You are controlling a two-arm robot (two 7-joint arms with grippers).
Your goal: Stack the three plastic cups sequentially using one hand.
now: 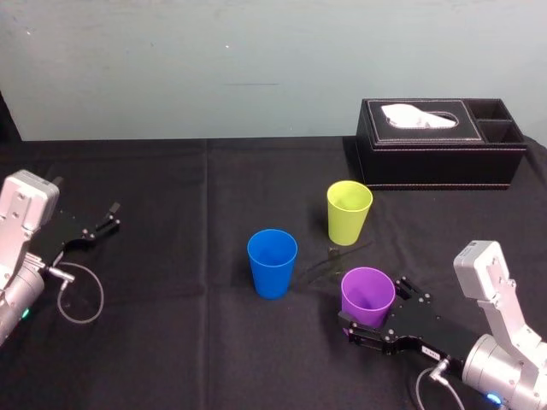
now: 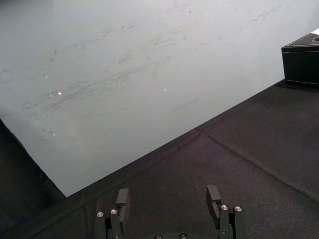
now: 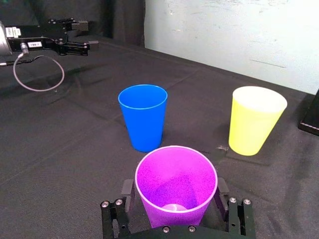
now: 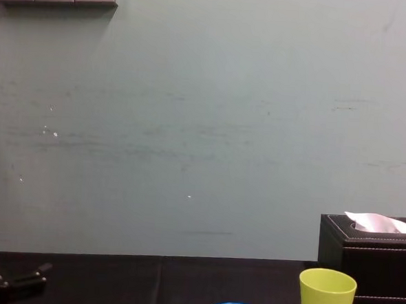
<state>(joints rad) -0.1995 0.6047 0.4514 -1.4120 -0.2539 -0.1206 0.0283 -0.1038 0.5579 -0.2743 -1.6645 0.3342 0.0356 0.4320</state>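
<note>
Right claw (image 1: pixel 373 309) starts closing around the purple cup (image 1: pixel 367 295) near the surface's (image 1: pixel 171 342) front edge, first pick apparently under way; next: lift clear, lower squarely into the blue cup (image 1: pixel 272 263) mid-surface; left claw (image 1: pixel 107 218), jaws apart, idles at the left edge.

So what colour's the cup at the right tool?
Purple cup; the right wrist view shows it best.

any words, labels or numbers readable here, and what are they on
No text is legible in these pictures.
White sticker on the right end effector: too small to read.
White tag on the left end effector: blurred, unreadable.
Blue cup, purple cup, yellow-green cup, tissue box: no print visible.
</note>
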